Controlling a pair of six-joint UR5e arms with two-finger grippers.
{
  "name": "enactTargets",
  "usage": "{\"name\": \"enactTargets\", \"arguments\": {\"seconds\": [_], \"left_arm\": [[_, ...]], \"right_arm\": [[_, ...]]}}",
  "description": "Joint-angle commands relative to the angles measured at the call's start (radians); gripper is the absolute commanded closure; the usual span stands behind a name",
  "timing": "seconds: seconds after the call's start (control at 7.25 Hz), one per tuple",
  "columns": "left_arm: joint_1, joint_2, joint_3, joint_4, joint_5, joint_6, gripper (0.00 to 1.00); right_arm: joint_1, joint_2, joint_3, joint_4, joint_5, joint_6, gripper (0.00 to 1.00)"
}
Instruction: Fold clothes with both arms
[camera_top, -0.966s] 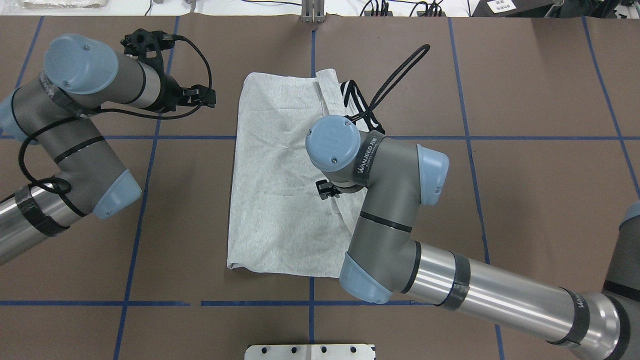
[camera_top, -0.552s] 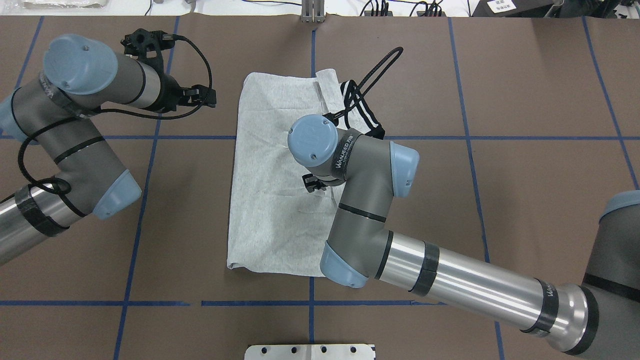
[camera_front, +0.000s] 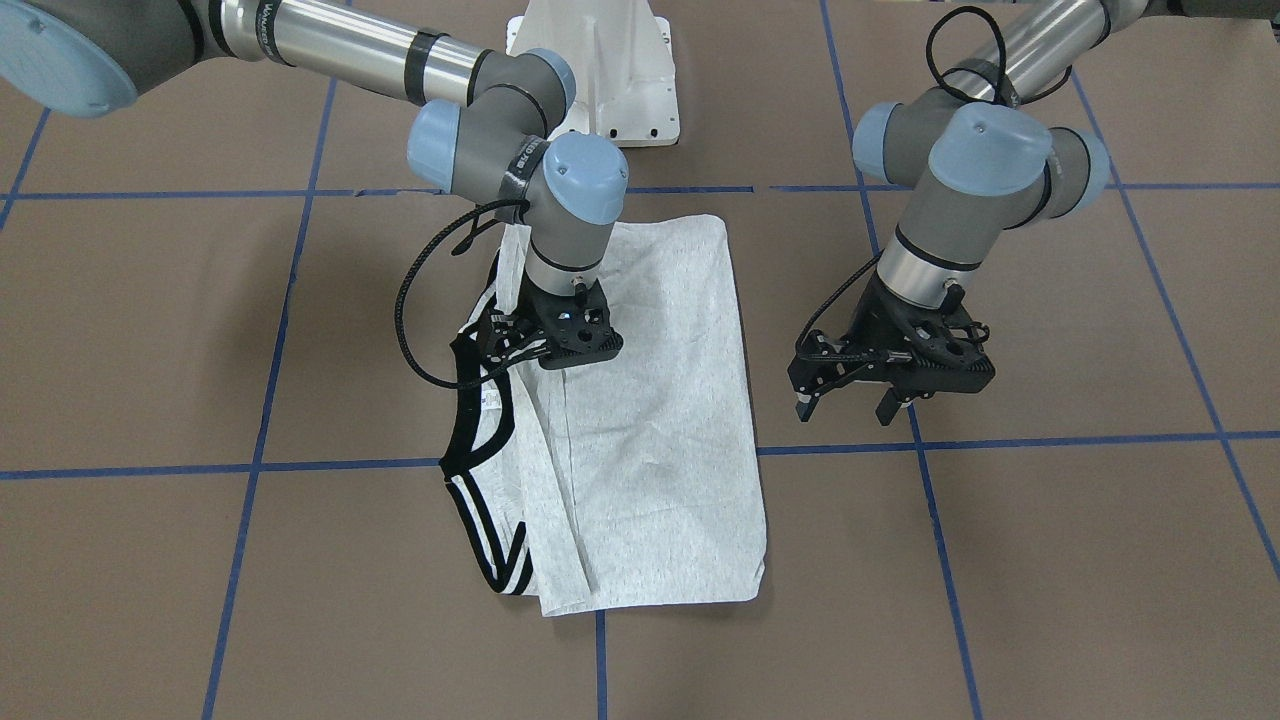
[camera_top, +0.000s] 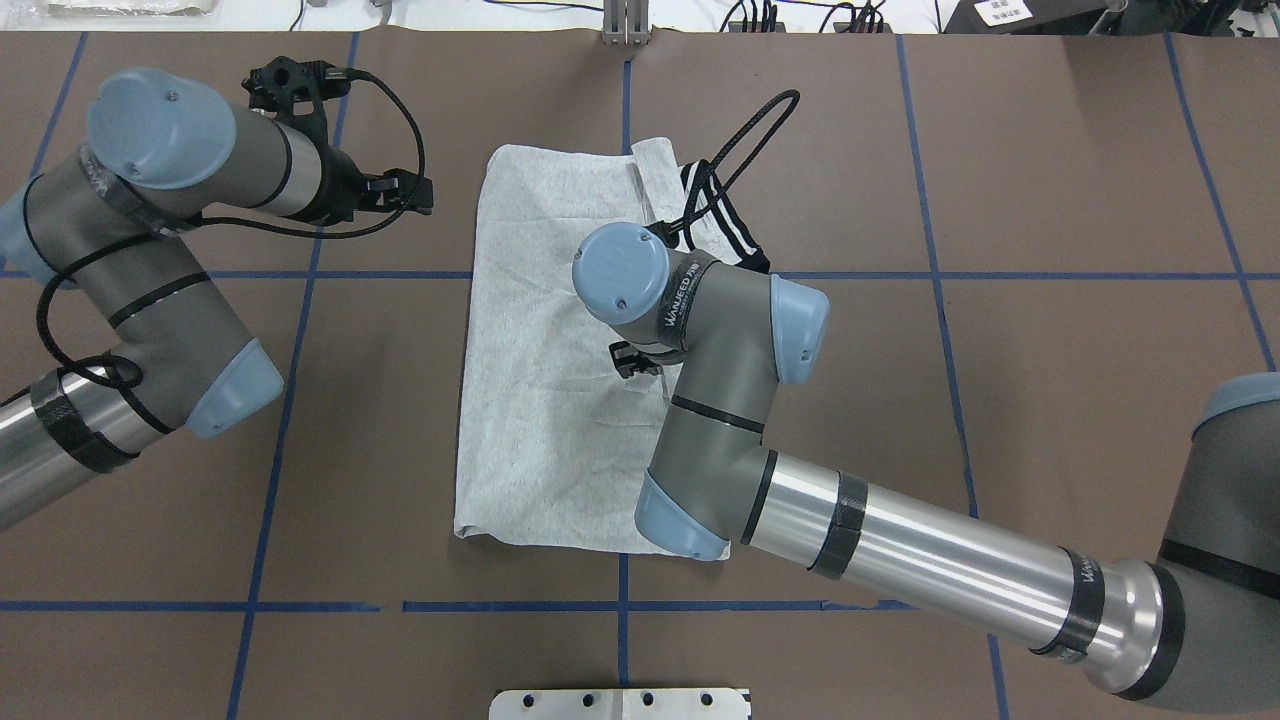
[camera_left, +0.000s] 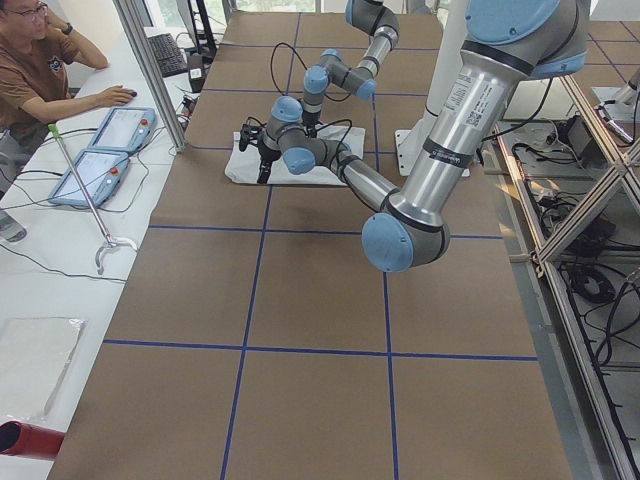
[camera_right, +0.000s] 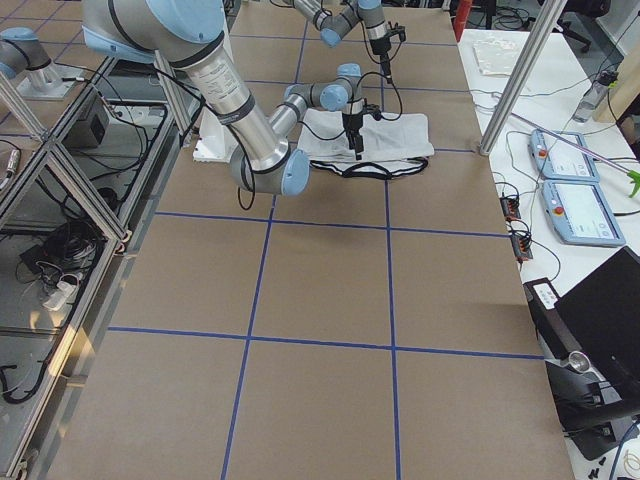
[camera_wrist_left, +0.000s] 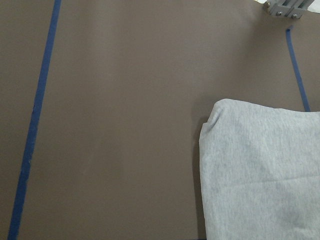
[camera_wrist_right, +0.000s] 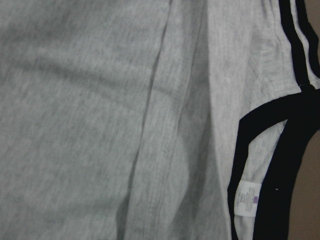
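Observation:
The clothes are one light grey T-shirt (camera_top: 545, 330), folded into a narrow rectangle mid-table. Its black collar (camera_front: 468, 405) and black shoulder stripes (camera_front: 492, 555) stick out along the edge on the robot's right. My right gripper (camera_front: 563, 358) hangs low over the shirt's middle, close to the cloth (camera_wrist_right: 75, 125). Its fingertips are hidden, so I cannot tell whether it is open or shut. The wrist hides most of it from overhead. My left gripper (camera_front: 843, 408) hovers open and empty above bare table beside the shirt's left edge (camera_wrist_left: 210, 130), near the far corner.
Blue tape lines (camera_top: 300, 274) divide the brown table into squares. The white pedestal base (camera_front: 600, 70) stands at the robot's edge. A metal post (camera_top: 625, 25) is at the far edge. A person (camera_left: 30, 60) sits at a side table with tablets (camera_left: 100, 150).
The right arm has swung toward the left across the shirt, taking its cable loop along. The shirt lies the same. The left arm has not moved.

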Motion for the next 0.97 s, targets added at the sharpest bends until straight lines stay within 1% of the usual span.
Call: {"name": "enactTargets", "arguments": {"seconds": [0.0, 0.55, 0.83], "left_arm": [[0.003, -0.003, 0.005, -0.001, 0.0, -0.001, 0.0], [0.005, -0.009, 0.005, -0.001, 0.0, 0.002, 0.0], [0.005, -0.011, 0.005, -0.001, 0.0, 0.003, 0.0]], "right_arm": [[0.001, 0.0, -0.001, -0.012, 0.0, 0.0, 0.0], [0.004, -0.01, 0.006, -0.013, 0.008, 0.0, 0.0], [0.025, -0.01, 0.007, -0.019, 0.015, -0.002, 0.0]]}}
